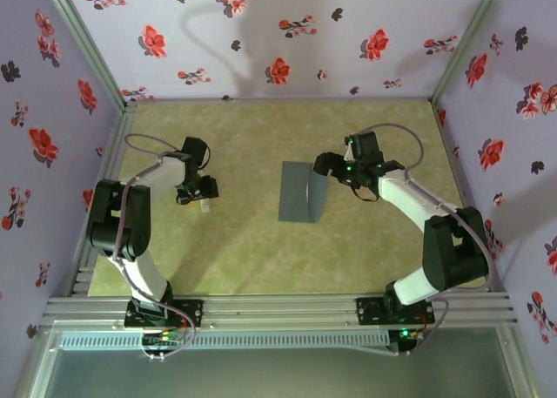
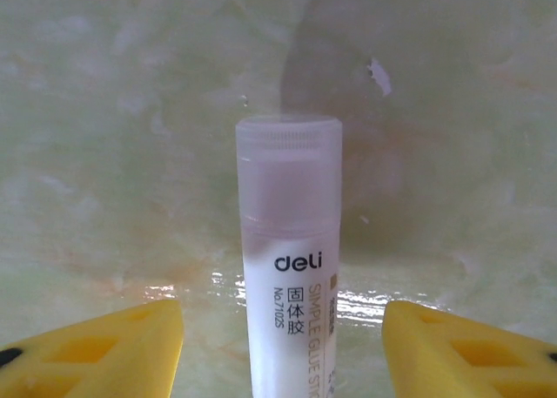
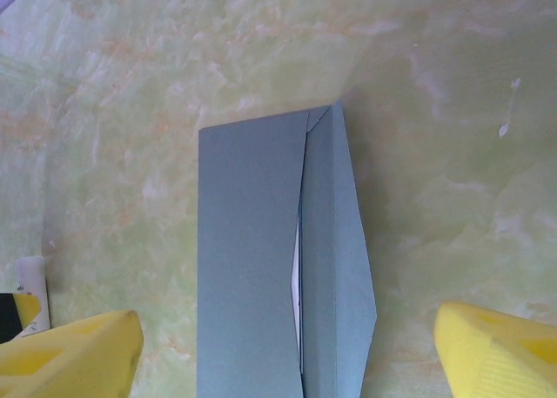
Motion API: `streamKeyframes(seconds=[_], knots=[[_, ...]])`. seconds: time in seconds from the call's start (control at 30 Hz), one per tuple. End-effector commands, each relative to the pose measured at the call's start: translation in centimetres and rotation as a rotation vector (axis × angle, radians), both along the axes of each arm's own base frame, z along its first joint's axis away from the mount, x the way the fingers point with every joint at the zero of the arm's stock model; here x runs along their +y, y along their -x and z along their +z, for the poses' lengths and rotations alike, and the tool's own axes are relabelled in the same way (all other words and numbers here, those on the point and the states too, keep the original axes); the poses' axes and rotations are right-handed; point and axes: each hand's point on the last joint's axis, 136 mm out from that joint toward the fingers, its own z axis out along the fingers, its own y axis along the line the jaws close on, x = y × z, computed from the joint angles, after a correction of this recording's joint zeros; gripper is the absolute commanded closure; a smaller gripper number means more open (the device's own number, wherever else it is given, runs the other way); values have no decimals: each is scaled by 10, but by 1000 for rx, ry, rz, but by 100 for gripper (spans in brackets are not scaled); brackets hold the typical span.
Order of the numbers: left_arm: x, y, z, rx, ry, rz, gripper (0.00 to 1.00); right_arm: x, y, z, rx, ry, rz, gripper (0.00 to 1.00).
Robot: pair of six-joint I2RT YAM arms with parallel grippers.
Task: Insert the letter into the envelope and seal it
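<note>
Your left gripper [image 2: 283,313] is straddling the deli glue stick [image 2: 290,267] left of table [image 1: 244,259] centre, fingers apart, gripping nothing. It's a light, slick tube, so take it mid-body. Envelope [image 3: 252,259] is lying at table centre, flap unsealed, letter [image 3: 296,280] peeking out white inside. Both are thin and floppy, so pinch the flap's free edge. Right gripper [image 3: 287,315] is hovering over it wide open, empty.
</note>
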Motion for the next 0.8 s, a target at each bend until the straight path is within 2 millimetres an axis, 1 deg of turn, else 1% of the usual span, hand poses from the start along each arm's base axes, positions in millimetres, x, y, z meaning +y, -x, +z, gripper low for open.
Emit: streamKeyframes(seconds=[0.0, 0.2, 0.3, 0.47, 0.57, 0.63, 0.7, 0.77], knots=[[3, -14, 3, -32, -26, -13, 39, -2, 1, 0, -6, 18, 7, 13], [3, -12, -6, -12, -28, -11, 39, -2, 1, -5, 8, 21, 6, 14], [2, -9, -11, 1, -28, -8, 42, -3, 2, -8, 14, 20, 3, 15], [0, -7, -13, 4, -27, -3, 46, -3, 2, -11, 21, 22, 1, 15], [-1, -4, -19, 19, -36, -1, 52, -2, 1, -13, 28, 21, 2, 16], [-1, -3, -22, 21, -45, 0, 53, -2, 1, -14, 29, 17, 1, 16], [-1, -3, -24, 26, -47, 3, 59, -1, 1, -14, 33, 18, 4, 16], [-1, -2, -25, 28, -48, 4, 60, -2, 1, -15, 36, 20, 2, 17]])
